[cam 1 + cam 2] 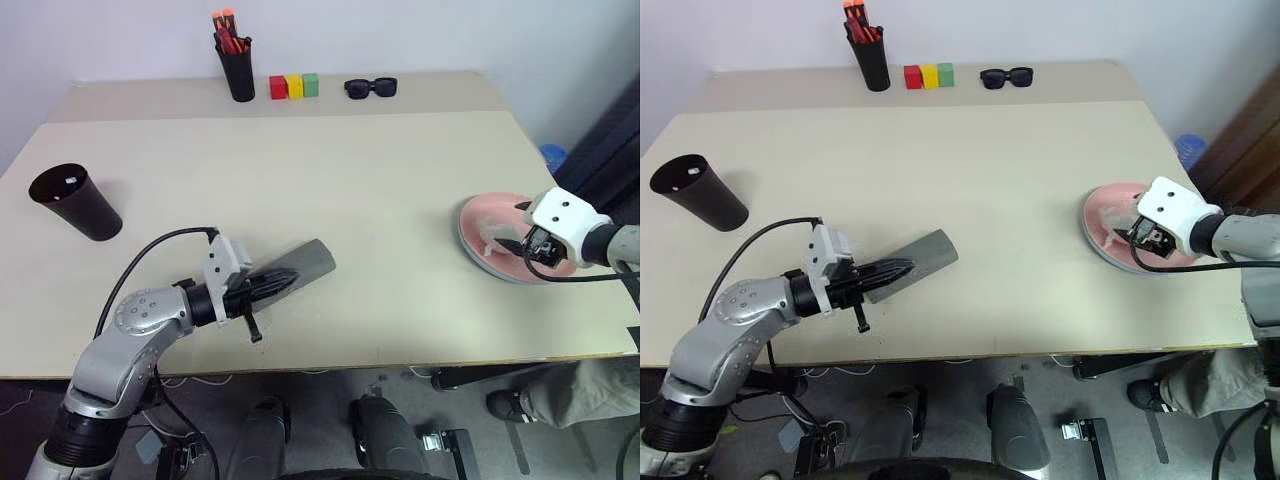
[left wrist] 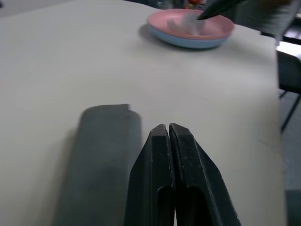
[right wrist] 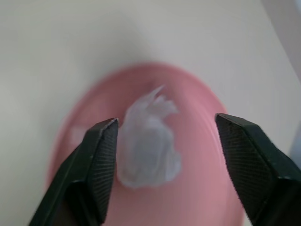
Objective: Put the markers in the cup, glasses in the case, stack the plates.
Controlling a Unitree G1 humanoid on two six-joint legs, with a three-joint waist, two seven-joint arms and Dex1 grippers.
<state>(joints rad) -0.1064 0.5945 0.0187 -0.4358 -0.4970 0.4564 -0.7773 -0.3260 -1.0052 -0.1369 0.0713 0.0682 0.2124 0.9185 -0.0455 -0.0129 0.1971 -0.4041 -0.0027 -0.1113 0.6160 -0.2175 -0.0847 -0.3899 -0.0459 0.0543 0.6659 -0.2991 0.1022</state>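
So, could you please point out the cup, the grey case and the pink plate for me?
cup (image 1: 78, 203): left eye view, on its dark outer wall.
grey case (image 1: 918, 260): right eye view, on its top surface.
pink plate (image 2: 214, 26): left wrist view, on its inner rim.

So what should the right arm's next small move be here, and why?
Probably lift clear and withdraw. The right gripper hangs with jaws open over the pink plate, which already sits on the blue plate with a crumpled white scrap in it, so the stacking looks done.
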